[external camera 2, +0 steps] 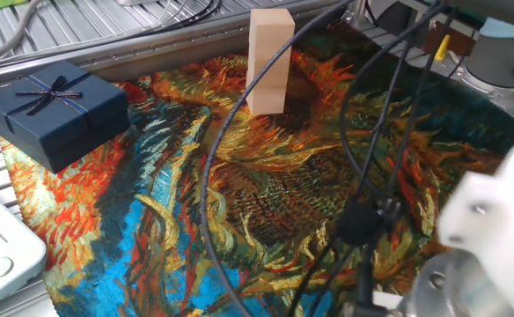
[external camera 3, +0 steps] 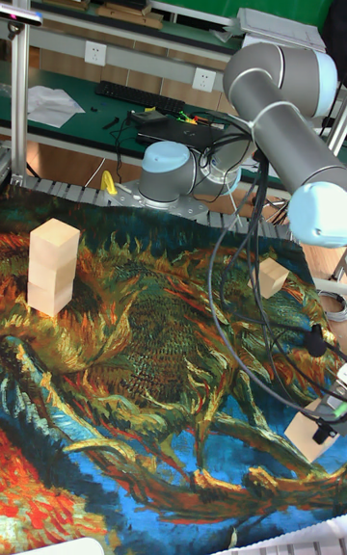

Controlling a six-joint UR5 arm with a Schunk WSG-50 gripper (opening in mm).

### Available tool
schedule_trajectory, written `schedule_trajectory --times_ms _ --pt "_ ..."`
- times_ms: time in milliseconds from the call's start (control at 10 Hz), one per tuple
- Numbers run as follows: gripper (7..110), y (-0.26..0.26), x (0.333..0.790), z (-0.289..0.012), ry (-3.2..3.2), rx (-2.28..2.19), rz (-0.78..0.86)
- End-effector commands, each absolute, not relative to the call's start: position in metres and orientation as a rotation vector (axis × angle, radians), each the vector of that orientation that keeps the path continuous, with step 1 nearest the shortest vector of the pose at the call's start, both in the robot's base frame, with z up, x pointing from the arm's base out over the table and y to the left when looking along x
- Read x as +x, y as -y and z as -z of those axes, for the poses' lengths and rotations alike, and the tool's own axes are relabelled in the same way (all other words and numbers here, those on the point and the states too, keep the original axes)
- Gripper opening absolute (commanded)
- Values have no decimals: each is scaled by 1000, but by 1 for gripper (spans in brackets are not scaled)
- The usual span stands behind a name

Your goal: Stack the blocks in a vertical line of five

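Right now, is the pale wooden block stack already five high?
No. In the tall fixed view the stack of pale beige wooden cubes is about three high, and another pale cube lies apart on the painted cloth.

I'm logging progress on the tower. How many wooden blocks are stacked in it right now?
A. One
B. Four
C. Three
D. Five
C: the stack shows three blocks sitting one on another, nothing above; a loose block lies apart on the cloth and another block sits by the gripper.
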State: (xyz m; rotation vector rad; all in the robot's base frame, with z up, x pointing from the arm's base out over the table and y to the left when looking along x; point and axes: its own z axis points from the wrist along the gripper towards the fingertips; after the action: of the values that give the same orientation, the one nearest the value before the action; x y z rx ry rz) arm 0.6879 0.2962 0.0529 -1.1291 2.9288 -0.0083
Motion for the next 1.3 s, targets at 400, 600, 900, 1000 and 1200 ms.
schedule_trajectory --times_ms 400,600,900,1000,1200 --pt "88 -272 690 -48 -2889 -1113 9" --pt "88 -273 688 -46 -2906 -1082 3" --pt "88 -284 672 -47 -2969 -1010 -62" --pt "88 -292 670 -49 -2965 -1012 -109" --pt "88 -292 671 -48 -2959 -1007 -94"
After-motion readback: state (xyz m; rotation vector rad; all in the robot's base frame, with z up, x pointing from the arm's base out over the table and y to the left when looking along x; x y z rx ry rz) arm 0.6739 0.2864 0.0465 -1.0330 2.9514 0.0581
